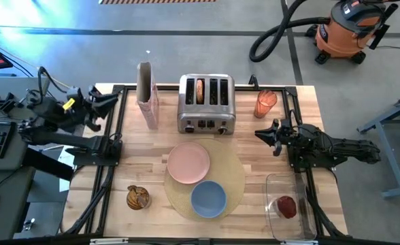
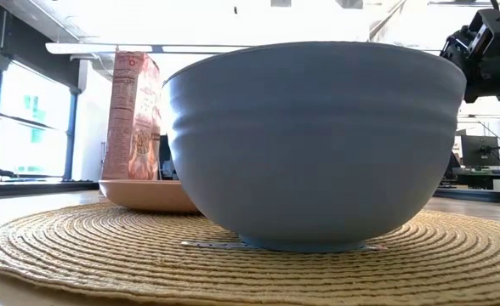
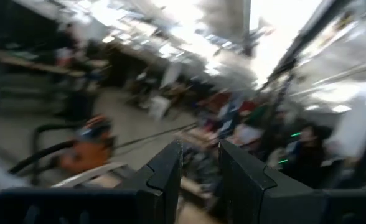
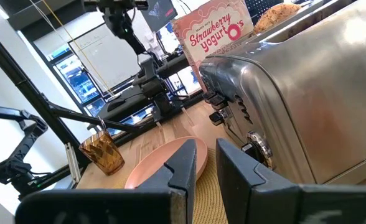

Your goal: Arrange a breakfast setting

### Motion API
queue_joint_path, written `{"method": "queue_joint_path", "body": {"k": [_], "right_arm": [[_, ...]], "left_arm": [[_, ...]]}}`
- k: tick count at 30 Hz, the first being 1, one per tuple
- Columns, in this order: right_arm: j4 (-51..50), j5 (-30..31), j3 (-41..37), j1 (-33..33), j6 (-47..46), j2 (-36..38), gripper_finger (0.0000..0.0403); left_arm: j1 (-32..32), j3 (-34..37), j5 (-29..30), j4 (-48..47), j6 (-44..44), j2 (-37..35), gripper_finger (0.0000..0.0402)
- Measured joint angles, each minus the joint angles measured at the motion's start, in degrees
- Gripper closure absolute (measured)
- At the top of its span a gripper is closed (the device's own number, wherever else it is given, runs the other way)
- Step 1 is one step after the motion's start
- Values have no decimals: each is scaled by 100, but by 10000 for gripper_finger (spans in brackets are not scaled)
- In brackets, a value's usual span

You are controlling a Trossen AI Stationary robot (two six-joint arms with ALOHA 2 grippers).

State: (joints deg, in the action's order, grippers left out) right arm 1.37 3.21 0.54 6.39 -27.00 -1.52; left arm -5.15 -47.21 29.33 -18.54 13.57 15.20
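Note:
A round tan placemat (image 1: 235, 178) lies mid-table. On it sit a pink plate (image 1: 188, 163) and, nearer, a blue bowl (image 1: 208, 199), which fills the low view (image 2: 318, 144). Behind them stands a steel toaster (image 1: 207, 109) with a bagel half (image 1: 199, 90) in one slot. A pink cereal box (image 1: 146, 95) stands upright to its left. A red fruit (image 1: 286, 206) lies in a clear tub at the near right. My left gripper (image 1: 108, 102) is raised over the table's left edge, narrowly open and empty (image 3: 200, 149). My right gripper (image 1: 262, 133) waits level at the right, shut and empty (image 4: 206, 152).
An orange translucent cup (image 1: 265, 103) stands right of the toaster. An amber glass (image 1: 137, 197) sits at the near left. Black frame rails (image 1: 115, 122) run along both table sides. Bare wood shows between the cereal box and the amber glass.

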Motion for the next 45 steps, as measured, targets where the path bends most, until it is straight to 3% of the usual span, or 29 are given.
{"method": "queue_joint_path", "body": {"k": [9,23,34,45], "right_arm": [[0,1,-2,-1,-1,0,357],[0,0,0,-2,0,0,357],[0,2,0,0,0,0,357],[0,2,0,-2,-2,0,357]], "left_arm": [[2,-926,979,-1345,401,1053,307],[2,-976,1042,-3581,2571,2044,307],[-8,-978,1038,-3899,3175,2439,307],[-403,-978,1097,-4724,4266,2635,307]]}}
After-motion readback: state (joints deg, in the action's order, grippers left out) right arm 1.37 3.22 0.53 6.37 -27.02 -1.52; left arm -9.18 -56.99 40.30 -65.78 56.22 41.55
